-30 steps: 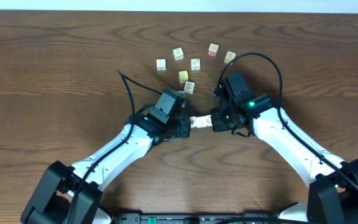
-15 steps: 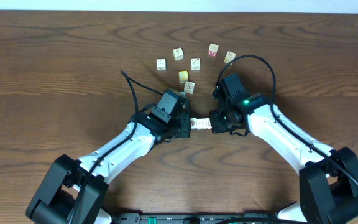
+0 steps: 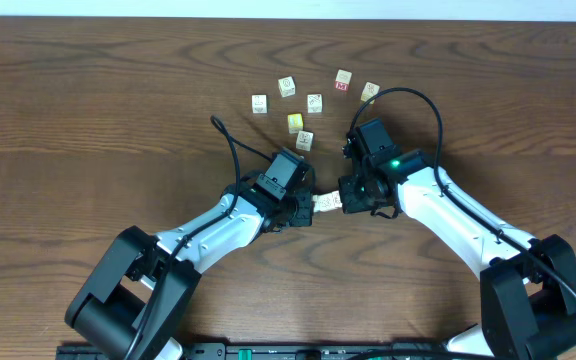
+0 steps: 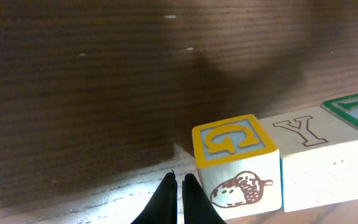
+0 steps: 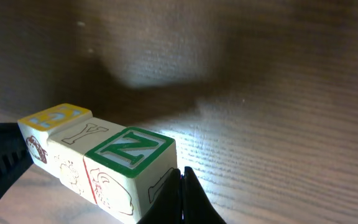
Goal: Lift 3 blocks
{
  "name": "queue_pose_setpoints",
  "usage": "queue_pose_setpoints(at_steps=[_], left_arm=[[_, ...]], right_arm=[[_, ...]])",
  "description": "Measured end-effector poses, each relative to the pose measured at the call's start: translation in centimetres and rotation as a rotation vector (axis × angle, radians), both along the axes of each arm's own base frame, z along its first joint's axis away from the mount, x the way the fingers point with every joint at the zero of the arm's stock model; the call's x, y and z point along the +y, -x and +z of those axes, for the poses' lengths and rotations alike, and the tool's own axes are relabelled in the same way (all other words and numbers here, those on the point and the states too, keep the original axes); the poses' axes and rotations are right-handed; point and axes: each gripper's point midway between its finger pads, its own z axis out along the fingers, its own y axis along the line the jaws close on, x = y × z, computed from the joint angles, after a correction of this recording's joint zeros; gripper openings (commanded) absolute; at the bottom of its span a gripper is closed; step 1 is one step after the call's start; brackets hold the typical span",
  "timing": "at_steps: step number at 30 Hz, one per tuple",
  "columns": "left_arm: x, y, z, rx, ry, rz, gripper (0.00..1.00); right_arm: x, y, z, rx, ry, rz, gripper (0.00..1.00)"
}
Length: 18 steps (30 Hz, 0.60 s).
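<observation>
Three blocks [image 3: 326, 202] in a row (G, Y, N).
Left fingers [image 4: 166, 202] and right fingers [image 5: 188, 199], closed on nothing, flank its ends; seven loose cubes [image 3: 295, 122] lie beyond on the bench [image 3: 88, 100].

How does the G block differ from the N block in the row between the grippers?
The G block has a yellow border and letter; the N block has green ones. The G block's side shows an acorn, the N block's a red-framed drawing. The G block sits by the left gripper, the N block by the right gripper. Both are like-sized pale cubes flanking the Y block.
</observation>
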Motion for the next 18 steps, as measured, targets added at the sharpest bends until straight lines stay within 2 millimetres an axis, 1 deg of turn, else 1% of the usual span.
queue_pose_setpoints(at_steps=[3, 10, 15, 18], left_arm=[[0.0, -0.1, 0.0, -0.005, -0.003, 0.003, 0.07], [-0.1, -0.2, 0.1, -0.013, 0.002, 0.001, 0.07], [-0.1, -0.3, 0.1, -0.016, -0.002, 0.003, 0.07], [0.1, -0.4, 0.1, -0.023, -0.01, 0.008, 0.07]], right_arm=[[0.0, -0.2, -0.2, -0.014, -0.003, 0.0, 0.01], [-0.4, 0.7, -1.4, 0.01, 0.007, 0.002, 0.01], [-0.3, 0.5, -1.7, -0.008, -0.002, 0.002, 0.01], [-0.2, 0.6, -2.2, -0.015, -0.011, 0.003, 0.01]])
